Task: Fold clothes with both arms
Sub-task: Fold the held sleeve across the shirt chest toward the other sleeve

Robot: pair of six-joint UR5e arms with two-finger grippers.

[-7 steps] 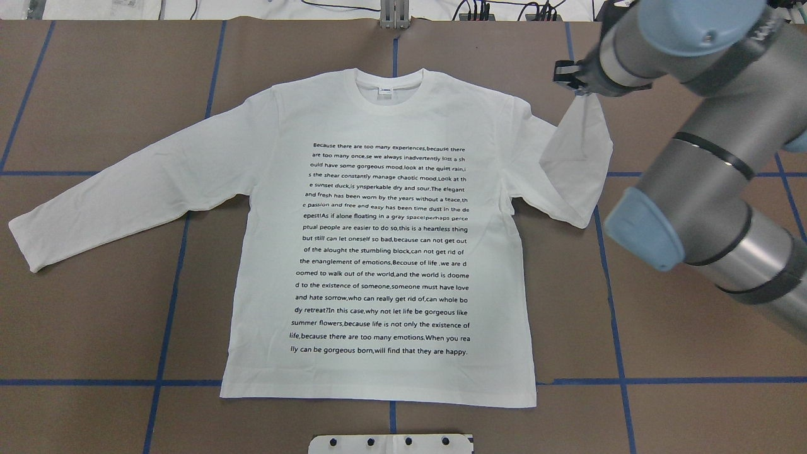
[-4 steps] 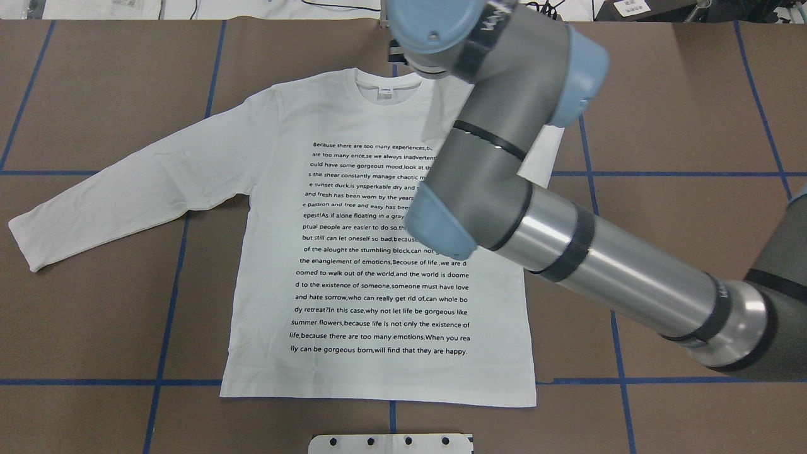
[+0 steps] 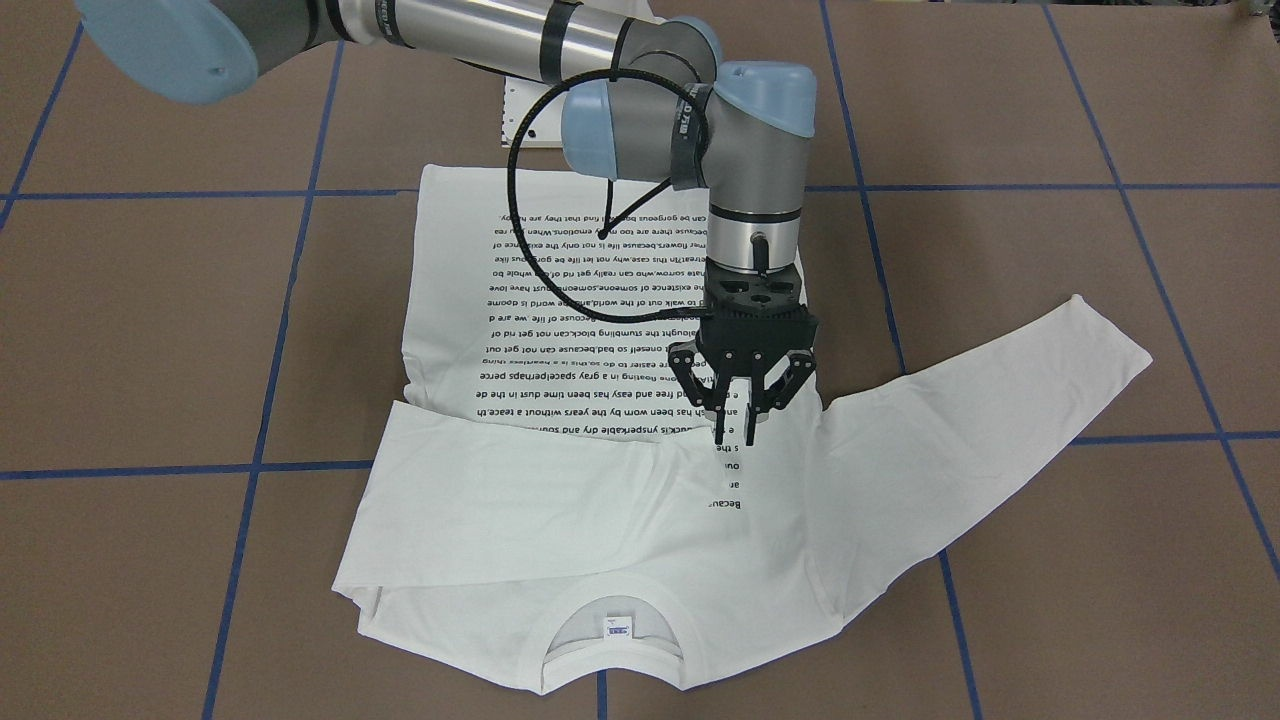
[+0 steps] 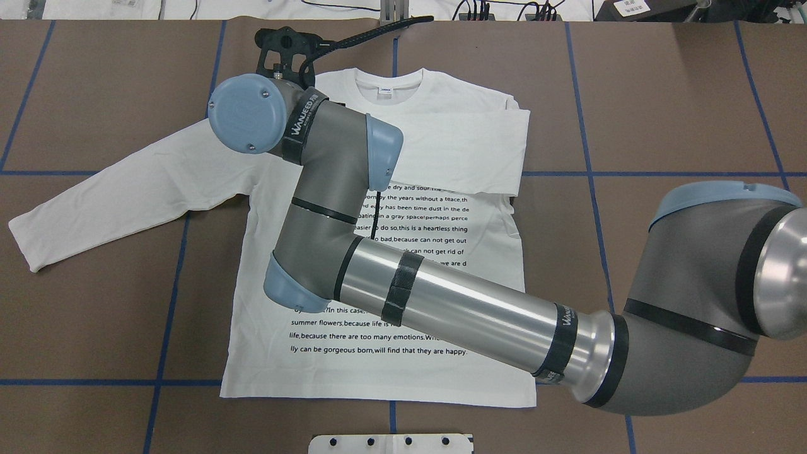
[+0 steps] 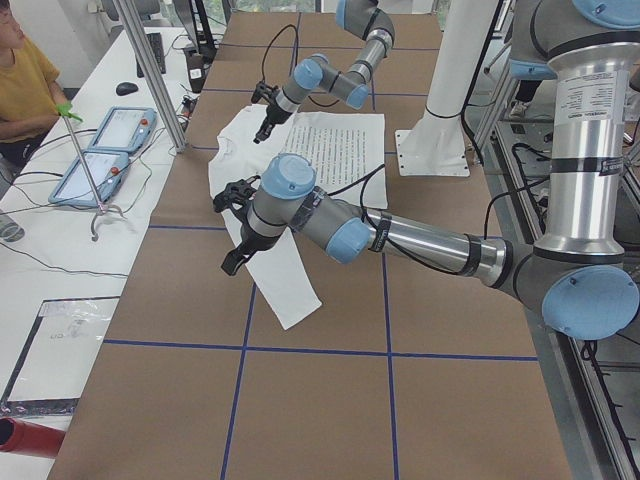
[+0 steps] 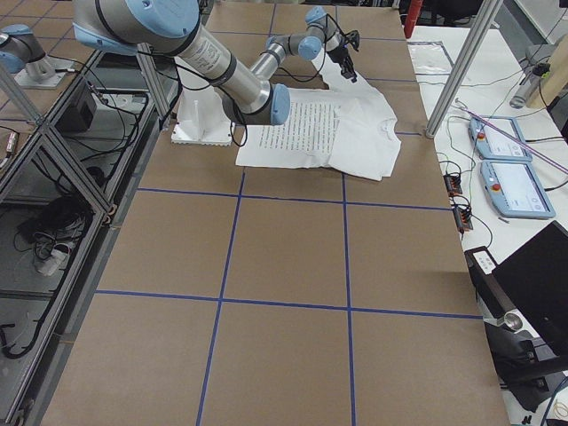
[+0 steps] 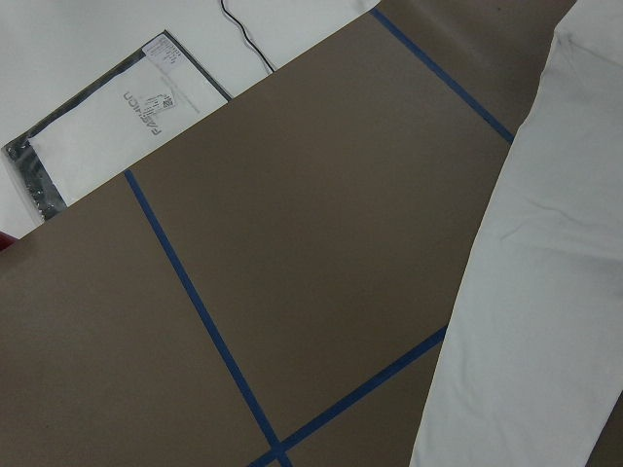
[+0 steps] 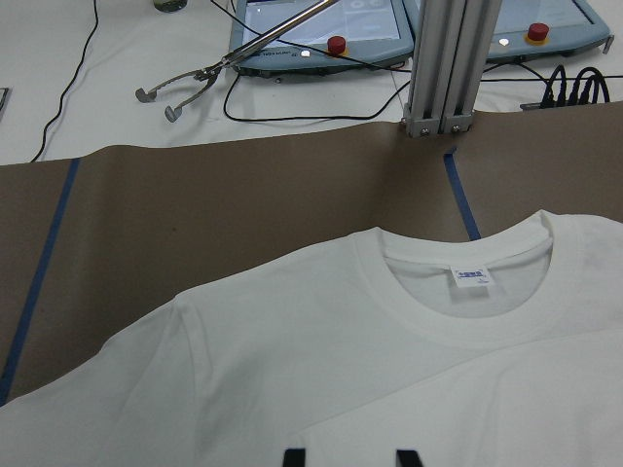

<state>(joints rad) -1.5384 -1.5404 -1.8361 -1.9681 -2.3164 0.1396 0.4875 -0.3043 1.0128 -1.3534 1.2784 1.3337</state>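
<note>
A brown paper-covered table point(image 4: 681, 94) crossed by blue tape lines carries the white long-sleeved T-shirt point(image 4: 498, 284). The shirt lies flat and print side up, its hem on the side nearest the white pedestal base point(image 4: 391, 443) and its collar point(image 8: 458, 321) on the side farthest from it. The shirt's right sleeve point(image 4: 466, 151) is folded flat across the chest and hides the top lines of the black text block point(image 4: 435, 228). The left sleeve point(image 4: 113, 195) lies stretched out, slanting back toward the base's side of the table. Inside the collar sits a small white neck label point(image 8: 471, 277) with blue print.

The right arm point(image 4: 454, 302) reaches diagonally away from the pedestal base, over the shirt. From overhead it covers much of the text and the left shoulder. The right gripper point(image 3: 736, 432) slants down at the end of the folded sleeve. Its fingertips point(image 8: 292, 457) stand a little apart with only flat cloth below them and nothing clamped. They do not touch the cloth.

The left arm point(image 5: 420, 238) stretches out from the base side, with the left gripper point(image 5: 230, 262) hanging above the outstretched sleeve. Its opening cannot be told.

At the table edge opposite the pedestal base stands an aluminium post point(image 8: 443, 68). Beyond it lie control pendants point(image 8: 321, 29) with red buttons and a metal reacher tool point(image 8: 195, 83).
</note>
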